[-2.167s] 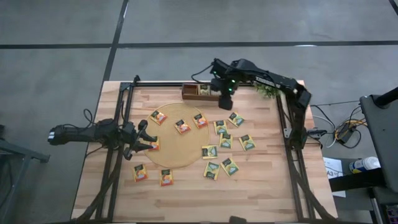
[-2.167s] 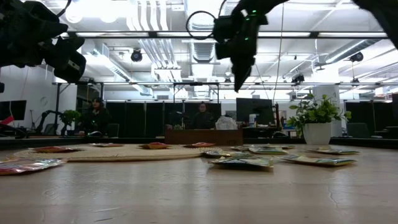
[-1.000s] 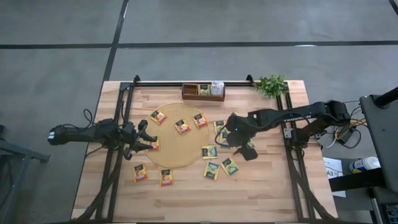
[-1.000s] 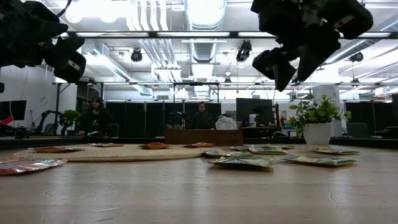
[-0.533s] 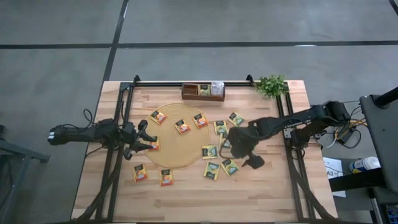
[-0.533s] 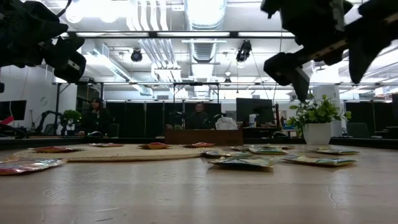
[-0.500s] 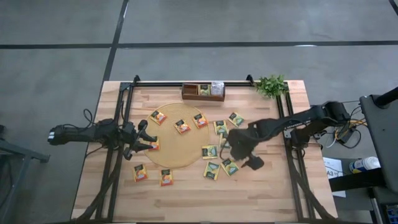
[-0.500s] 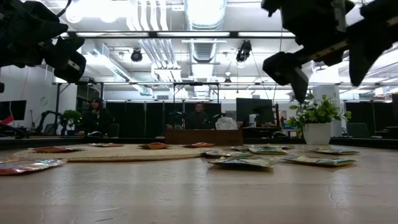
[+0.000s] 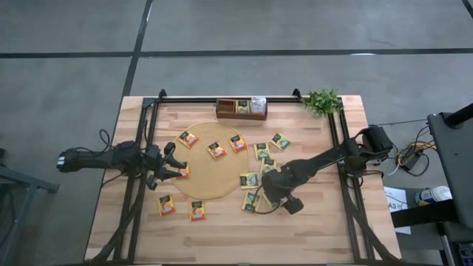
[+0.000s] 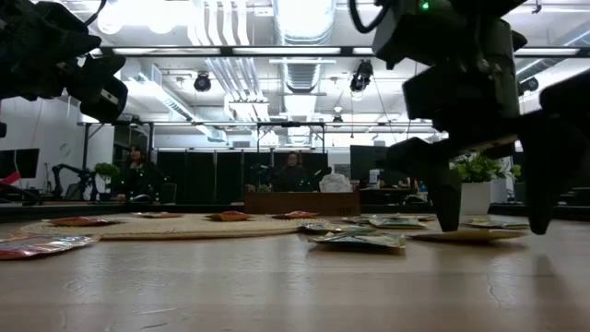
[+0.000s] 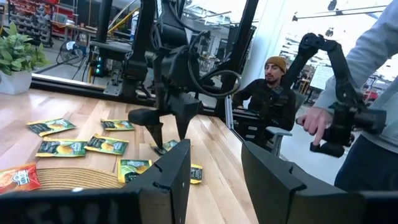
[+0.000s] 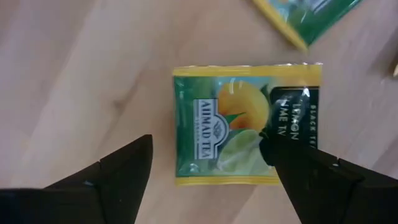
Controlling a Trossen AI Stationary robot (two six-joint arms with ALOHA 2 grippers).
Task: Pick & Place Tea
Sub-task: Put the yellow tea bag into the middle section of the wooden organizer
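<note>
Small tea sachets lie flat on the table: orange ones on the round tan mat and near its left near side, green-yellow ones to the mat's right. My right gripper is open, low over the table and pointing down, its fingers on either side of one green-yellow sachet. The gripper hides most of this sachet from above. My left gripper is open and waits raised at the mat's left edge, near an orange sachet. My right gripper comes from above, pointing down, with its open fingers spanning the green-yellow sachet, which lies flat on the table. One fingertip stands over the sachet's dark printed end. Whether it touches the sachet I cannot tell.
A brown wooden tray with sachets in it stands at the far edge, and a potted plant sits in the far right corner. Other green-yellow sachets lie close by the right gripper. A person's hand shows beyond the table.
My right gripper has moved from high over the right-hand sachets toward the near edge and a little right. It has come down until its fingertips are close to the table beside one sachet, and it has stayed open. The sachets have kept their places.
</note>
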